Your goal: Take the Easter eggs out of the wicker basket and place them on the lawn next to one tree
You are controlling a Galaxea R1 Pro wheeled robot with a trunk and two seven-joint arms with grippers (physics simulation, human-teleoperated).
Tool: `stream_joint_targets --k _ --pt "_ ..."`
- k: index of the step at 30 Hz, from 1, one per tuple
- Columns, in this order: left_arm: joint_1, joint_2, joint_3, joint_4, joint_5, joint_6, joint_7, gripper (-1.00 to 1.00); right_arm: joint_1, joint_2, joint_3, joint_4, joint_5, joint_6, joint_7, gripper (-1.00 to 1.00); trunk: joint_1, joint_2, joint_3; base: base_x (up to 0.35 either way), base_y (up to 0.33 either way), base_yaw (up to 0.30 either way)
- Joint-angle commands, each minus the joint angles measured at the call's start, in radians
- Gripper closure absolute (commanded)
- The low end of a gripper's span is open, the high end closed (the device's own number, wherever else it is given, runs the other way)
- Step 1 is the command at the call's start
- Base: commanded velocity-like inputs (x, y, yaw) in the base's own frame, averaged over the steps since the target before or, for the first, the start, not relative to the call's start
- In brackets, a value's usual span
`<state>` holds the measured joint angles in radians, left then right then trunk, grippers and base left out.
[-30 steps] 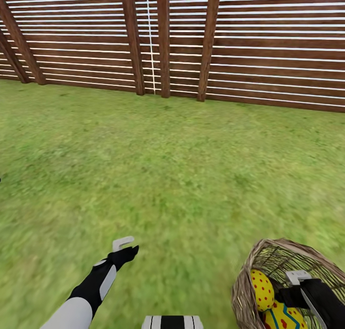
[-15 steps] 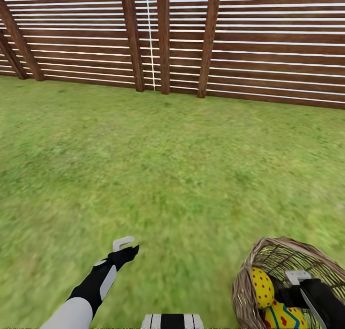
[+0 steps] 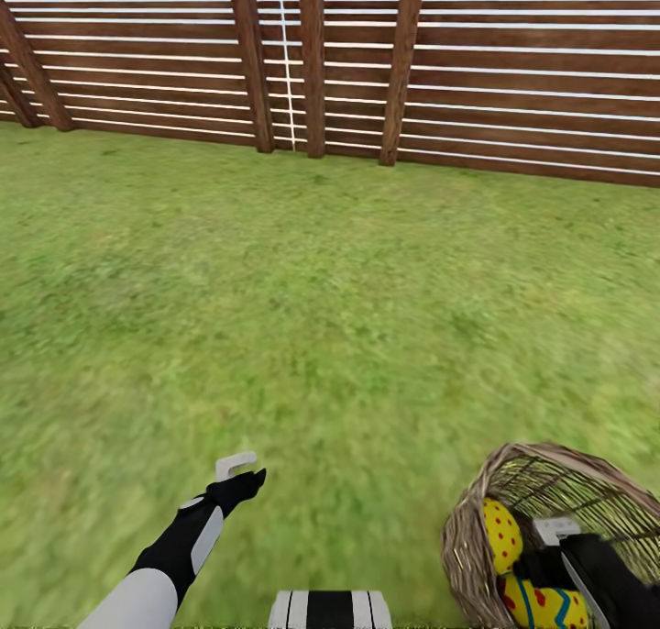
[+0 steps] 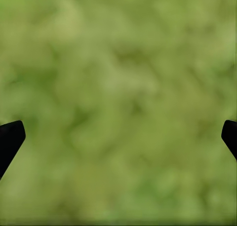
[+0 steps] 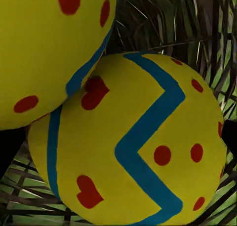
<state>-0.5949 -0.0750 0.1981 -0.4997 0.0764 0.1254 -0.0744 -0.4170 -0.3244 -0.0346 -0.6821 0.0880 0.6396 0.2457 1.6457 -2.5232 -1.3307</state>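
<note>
Left gripper (image 3: 240,471) hangs over bare lawn (image 3: 321,290), fingers spread wide, nothing between them; in the left wrist view only the two dark fingertips (image 4: 11,139) poke in at the frame edges, with blurred grass between them. Right gripper (image 3: 573,546) sits down inside the wicker basket (image 3: 467,537), mostly hidden by its own black wrist and cut off by the frame corner; jaw state can't be told from the head view. Right wrist view: a zigzag-banded egg (image 5: 133,147) lies straight ahead between the fingertips, which barely show at the frame edges, so the jaws look apart, not clamped on it. A second egg (image 5: 49,48) leans on it, touching, cropped by the frame. Head view shows a dotted egg (image 3: 502,535) beside the gripper and a banded egg (image 3: 541,609) just under it, partly covered. Third egg can't be made out. Wooden slat fence (image 3: 367,60) runs well beyond both grippers.
</note>
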Motion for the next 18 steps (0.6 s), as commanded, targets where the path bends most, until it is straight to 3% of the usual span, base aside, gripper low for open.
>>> stream_joint_targets --k 1,13,18 --pt "0.0 -0.001 0.007 -0.002 0.008 0.008 -0.007 -1.0 0.0 0.001 -0.005 -0.002 0.005 0.004 0.009 -1.0 0.0 -0.001 -0.005 0.0 0.0 0.0" --pt "0.0 -0.007 0.007 0.0 0.008 0.009 -0.007 -1.0 0.0 -0.023 -0.014 -0.004 0.004 0.004 0.009 -1.0 0.002 -0.002 -0.024 0.0 0.0 0.0" --pt "0.0 -0.008 0.007 0.0 0.008 0.01 -0.007 -1.0 0.0 -0.022 -0.013 -0.004 0.004 0.003 0.009 -1.0 0.005 -0.003 -0.043 0.0 0.0 0.0"
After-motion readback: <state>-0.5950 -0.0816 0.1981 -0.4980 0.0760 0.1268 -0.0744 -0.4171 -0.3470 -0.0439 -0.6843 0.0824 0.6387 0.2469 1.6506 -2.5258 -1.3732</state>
